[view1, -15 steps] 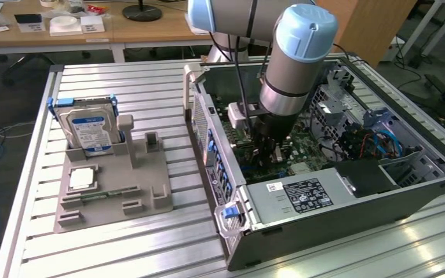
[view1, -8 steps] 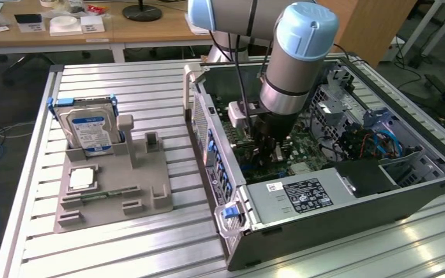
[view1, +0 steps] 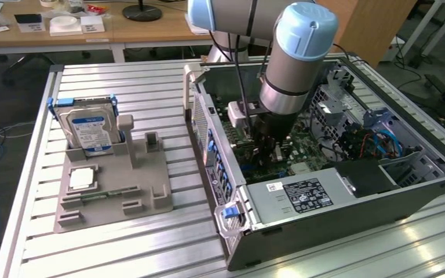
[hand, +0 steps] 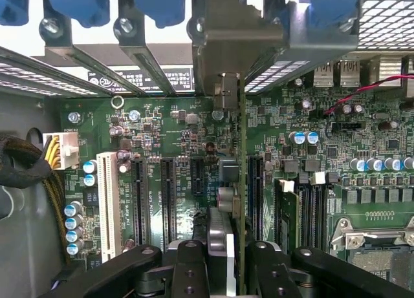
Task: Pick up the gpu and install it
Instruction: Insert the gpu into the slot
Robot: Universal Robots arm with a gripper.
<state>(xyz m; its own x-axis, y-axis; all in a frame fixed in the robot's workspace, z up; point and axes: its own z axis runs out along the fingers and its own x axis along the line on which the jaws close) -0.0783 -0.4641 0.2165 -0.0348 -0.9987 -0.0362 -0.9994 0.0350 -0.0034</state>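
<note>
Behind the claw (view1: 265,152) stands a wooden desk (view1: 141,32) (a black lamp base (view1: 142,11) on it), over grey floor (view1: 21,69); the ribbed metal counter (view1: 130,87) catches bright overhead light.

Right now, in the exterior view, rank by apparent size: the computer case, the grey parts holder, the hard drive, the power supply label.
1. Computer case
2. Grey parts holder
3. Hard drive
4. Power supply label, which sits nearer the camera and looks smallest anyway.

Free slots (hand: 167,201) beside gpu (hand: 240,181), cables (view1: 377,142) crowd case's far side
</note>
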